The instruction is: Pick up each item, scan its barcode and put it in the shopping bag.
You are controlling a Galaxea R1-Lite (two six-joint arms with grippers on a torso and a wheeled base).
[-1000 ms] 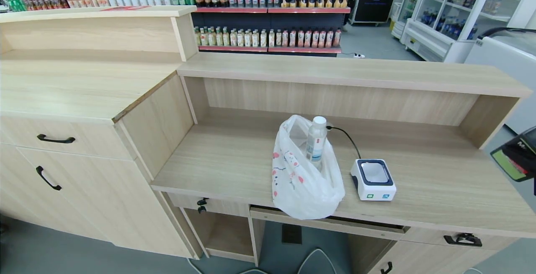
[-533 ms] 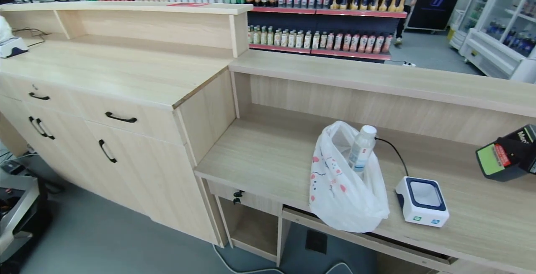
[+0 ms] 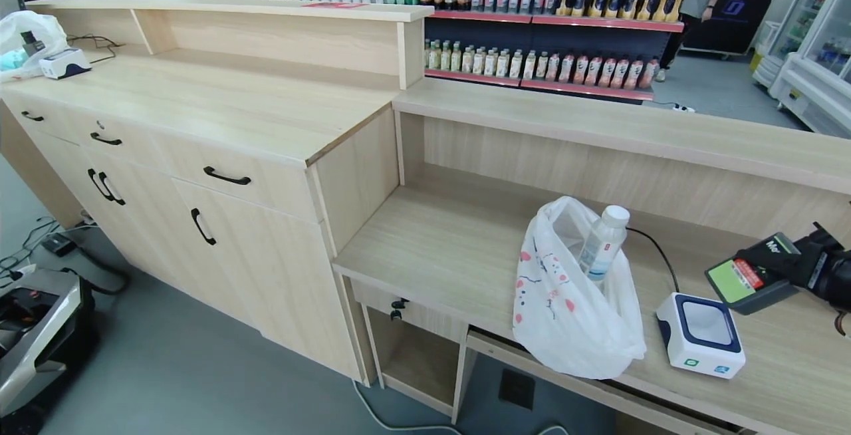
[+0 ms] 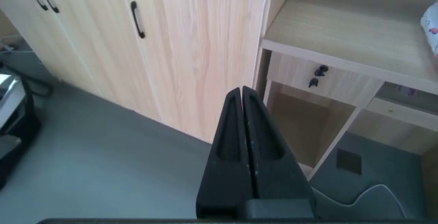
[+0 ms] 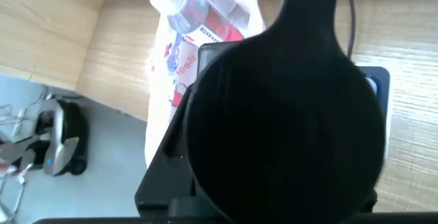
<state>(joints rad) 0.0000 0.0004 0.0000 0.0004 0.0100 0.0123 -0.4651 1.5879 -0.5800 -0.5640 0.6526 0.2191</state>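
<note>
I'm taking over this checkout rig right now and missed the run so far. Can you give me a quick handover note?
Grippers: the left tool is shut and empty, low in front of the cabinets. The right tool is shut on a dark box with a green face, held above the counter, right of the scanner and not over its window.
Done: one bottle stands in the shopping bag.
Left: I cannot tell whether the box was scanned. Scan it if needed, then bag it.

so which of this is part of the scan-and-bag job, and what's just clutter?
Job: dark box in the right gripper; scanner; shopping bag; bottle in it.
Lying about: second bag and second scanner on the far counter; shelved drinks.
</note>
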